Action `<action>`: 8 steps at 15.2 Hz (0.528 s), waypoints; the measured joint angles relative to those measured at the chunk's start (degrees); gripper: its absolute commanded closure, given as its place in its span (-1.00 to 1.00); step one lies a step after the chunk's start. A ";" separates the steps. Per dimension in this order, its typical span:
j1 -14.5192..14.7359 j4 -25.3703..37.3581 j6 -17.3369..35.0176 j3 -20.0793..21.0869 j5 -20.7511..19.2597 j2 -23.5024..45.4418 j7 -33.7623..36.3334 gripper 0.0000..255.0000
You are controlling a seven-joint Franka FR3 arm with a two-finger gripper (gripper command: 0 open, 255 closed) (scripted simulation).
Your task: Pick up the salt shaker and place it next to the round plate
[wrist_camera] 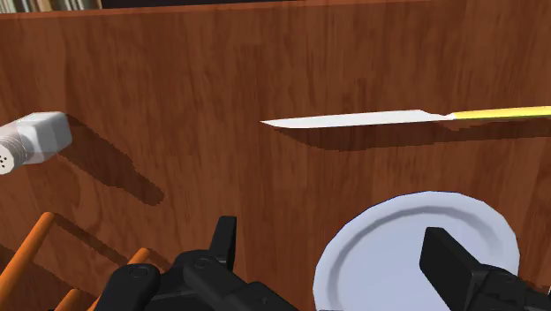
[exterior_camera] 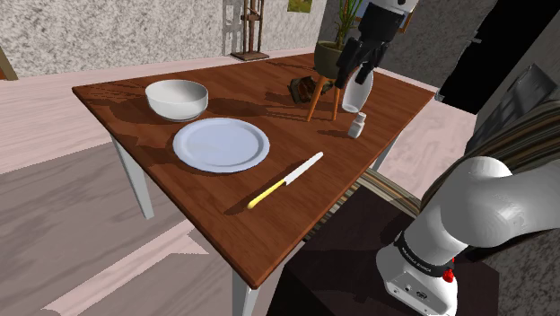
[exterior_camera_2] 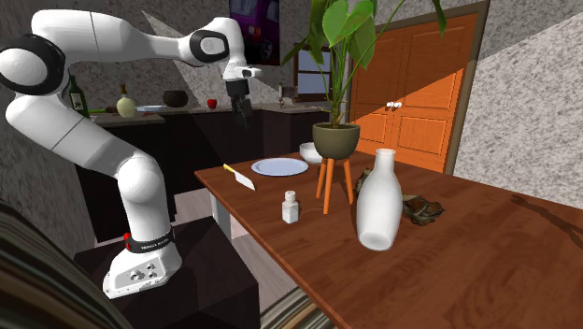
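Note:
The salt shaker [exterior_camera: 357,125] is a small white bottle with a grey cap. It stands on the wooden table [exterior_camera: 269,215] near the edge on the shoulder view's right, beside the plant stand. In the second exterior view the salt shaker [exterior_camera_2: 291,207] stands between the knife and the white vase. The round white plate [exterior_camera: 221,144] lies mid-table, and the plate [exterior_camera_2: 279,166] is far from the shaker. My gripper [exterior_camera: 352,74] hangs open, high above the table, holding nothing. In the wrist view the gripper [wrist_camera: 335,258] has its fingers wide apart over the plate [wrist_camera: 415,252], with the shaker [wrist_camera: 31,141] off to one side.
A white bowl [exterior_camera: 177,98] sits behind the plate. A yellow-handled knife [exterior_camera: 285,180] lies near the front edge. A white vase [exterior_camera: 358,90] and a potted plant on an orange stand [exterior_camera: 325,90] crowd the shaker. A dark object [exterior_camera_2: 420,209] lies behind the vase.

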 measured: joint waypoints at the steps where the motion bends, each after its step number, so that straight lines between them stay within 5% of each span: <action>1: 0.00 0.00 0.00 0.00 0.00 0.00 0.00 -1.00; 8: -2.16 -3.33 3.37 -7.10 -4.29 1.78 -8.95 -1.00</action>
